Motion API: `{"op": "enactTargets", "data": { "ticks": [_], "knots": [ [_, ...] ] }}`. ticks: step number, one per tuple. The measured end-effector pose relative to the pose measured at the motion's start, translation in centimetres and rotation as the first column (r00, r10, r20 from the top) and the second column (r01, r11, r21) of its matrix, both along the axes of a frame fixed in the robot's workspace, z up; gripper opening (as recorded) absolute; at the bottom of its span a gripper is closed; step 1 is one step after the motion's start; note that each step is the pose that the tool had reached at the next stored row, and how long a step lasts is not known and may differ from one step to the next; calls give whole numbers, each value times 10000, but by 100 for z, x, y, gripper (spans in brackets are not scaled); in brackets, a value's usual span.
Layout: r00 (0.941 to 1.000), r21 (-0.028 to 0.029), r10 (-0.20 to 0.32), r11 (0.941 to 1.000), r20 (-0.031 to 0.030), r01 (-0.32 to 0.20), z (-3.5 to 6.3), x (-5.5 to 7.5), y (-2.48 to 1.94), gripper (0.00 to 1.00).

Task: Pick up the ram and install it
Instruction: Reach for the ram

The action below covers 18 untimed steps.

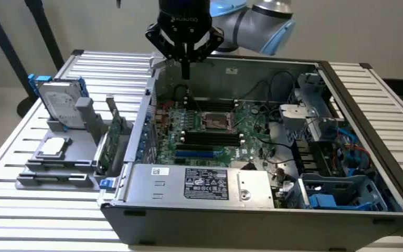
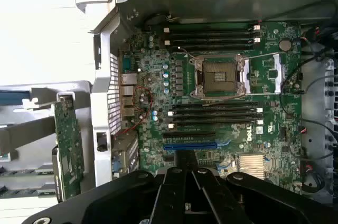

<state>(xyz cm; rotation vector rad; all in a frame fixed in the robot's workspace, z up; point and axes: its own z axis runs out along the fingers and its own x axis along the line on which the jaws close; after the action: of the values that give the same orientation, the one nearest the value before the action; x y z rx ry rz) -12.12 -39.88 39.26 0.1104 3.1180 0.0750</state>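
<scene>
Closest to the wrist camera is the gripper (image 2: 185,174), its black fingers pressed together with nothing between them. In the exterior view it hangs over the far corner of the case (image 1: 257,226) on that view's left, clear of the parts below.

The ram (image 1: 56,178) looks to be the dark narrow stick lying flat in the front step of the grey rack (image 1: 27,184). It is outside the case, on the exterior view's left, well apart from the gripper. Just behind it on the rack lies a small silver square part (image 1: 53,147), and behind that the hard drive (image 1: 56,102) stands in its blue frame. A green card (image 1: 114,142) stands on edge between rack and case.

Inside the case, the board (image 2: 158,76) carries long black slots (image 2: 214,114) on two sides of the socket (image 2: 220,77).
</scene>
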Motion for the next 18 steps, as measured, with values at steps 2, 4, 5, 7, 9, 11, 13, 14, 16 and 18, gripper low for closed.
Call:
{"op": "enactTargets", "data": {
  "ticks": [2,4,5,7,9,11,13,14,16,18],
  "knots": [
    [10000,0,0,10000,0,0,0,0,0,11],
    [10000,0,0,10000,0,0,0,0,0,11],
    [10000,0,0,10000,1,0,0,0,0,11],
    [10000,0,0,10000,0,0,0,0,0,11],
    [10000,0,0,10000,0,0,0,0,0,11],
    [10000,0,0,10000,0,0,0,0,0,11],
    [10000,0,0,10000,0,0,0,0,0,11],
    [10000,-1,-1,10000,-1,1,-1,-7,-1,11],
    [10000,-5,0,10000,-1,0,-10,-78,-11,11],
    [10000,-9,-1,10000,-1,1,-24,-163,-24,11]
  ]
}}
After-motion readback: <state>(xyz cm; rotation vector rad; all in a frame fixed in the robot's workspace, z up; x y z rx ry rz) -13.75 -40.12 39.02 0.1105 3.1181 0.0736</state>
